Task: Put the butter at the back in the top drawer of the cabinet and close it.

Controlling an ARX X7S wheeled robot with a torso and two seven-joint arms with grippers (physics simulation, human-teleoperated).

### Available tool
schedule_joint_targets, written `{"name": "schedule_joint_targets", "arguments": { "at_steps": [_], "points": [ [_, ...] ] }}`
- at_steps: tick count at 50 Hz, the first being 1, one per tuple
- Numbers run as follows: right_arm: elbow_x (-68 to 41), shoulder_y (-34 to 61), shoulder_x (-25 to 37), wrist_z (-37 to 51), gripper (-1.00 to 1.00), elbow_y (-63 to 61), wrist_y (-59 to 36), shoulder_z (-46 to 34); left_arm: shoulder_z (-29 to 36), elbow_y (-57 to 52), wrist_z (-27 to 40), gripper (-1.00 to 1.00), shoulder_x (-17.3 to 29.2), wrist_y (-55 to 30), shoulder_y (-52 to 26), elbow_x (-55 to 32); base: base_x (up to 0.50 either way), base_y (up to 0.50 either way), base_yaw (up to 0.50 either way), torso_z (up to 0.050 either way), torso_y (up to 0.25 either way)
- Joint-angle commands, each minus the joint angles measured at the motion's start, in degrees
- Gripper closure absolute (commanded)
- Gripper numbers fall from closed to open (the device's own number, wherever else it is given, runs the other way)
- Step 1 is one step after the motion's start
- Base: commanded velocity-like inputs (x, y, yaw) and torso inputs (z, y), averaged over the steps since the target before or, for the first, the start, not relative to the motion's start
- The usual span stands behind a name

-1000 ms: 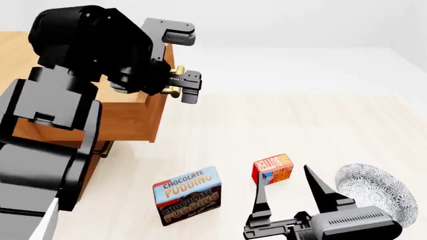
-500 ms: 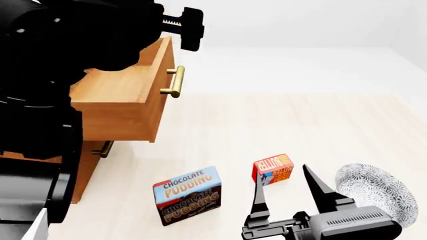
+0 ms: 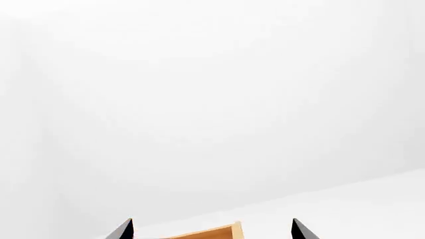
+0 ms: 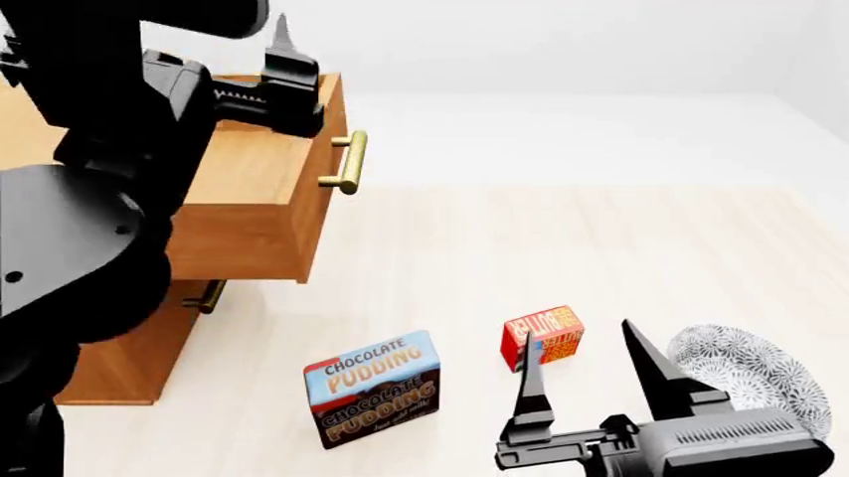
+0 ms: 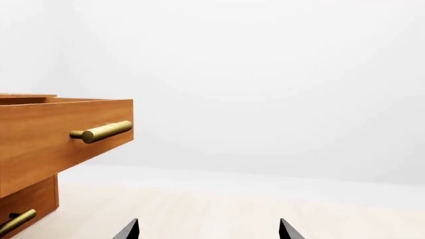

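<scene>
- Two claws spread wide, both empty: right claw (image 4: pixel 584 363) low in front of the butter (image 4: pixel 542 337), lined up to grab.
- Butter on floor beside pudding box (image 4: pixel 370 389).
- Top drawer (image 4: pixel 258 204) pulled out, ready; left claw (image 4: pixel 272 84) above it.

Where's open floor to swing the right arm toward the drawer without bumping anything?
Bare floor runs from the butter up to the top drawer, and all along the far side. It is crowded near the right gripper: pudding box, butter and patterned bowl sit in a row. The left gripper hangs over the drawer.
</scene>
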State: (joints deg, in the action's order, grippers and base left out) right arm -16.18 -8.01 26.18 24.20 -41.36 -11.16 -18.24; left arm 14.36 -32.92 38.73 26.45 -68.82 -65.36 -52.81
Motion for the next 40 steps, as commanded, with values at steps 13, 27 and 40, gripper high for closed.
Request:
{"name": "schedule_joint_targets", "arguments": {
  "at_steps": [13,27,40],
  "points": [
    [-3.2,1.2,-1.1,3.0,-1.00,-1.4,-3.7,1.8,-11.0,-25.0,-6.8,-1.00,19.9,40.4,52.5,24.5,0.00,0.00,0.00,0.000,0.000],
    [-14.6,4.9,-7.2,13.3,-1.00,0.1,-12.2,9.2,-17.5,-19.8,-9.9,-1.00,16.8,71.7,80.2,40.1,0.00,0.00,0.00,0.000,0.000],
    [-30.8,19.4,-13.9,28.0,-1.00,6.0,-27.9,17.5,-19.9,-15.1,-12.2,-1.00,15.2,86.0,88.6,42.2,0.00,0.00,0.00,0.000,0.000]
  ]
}}
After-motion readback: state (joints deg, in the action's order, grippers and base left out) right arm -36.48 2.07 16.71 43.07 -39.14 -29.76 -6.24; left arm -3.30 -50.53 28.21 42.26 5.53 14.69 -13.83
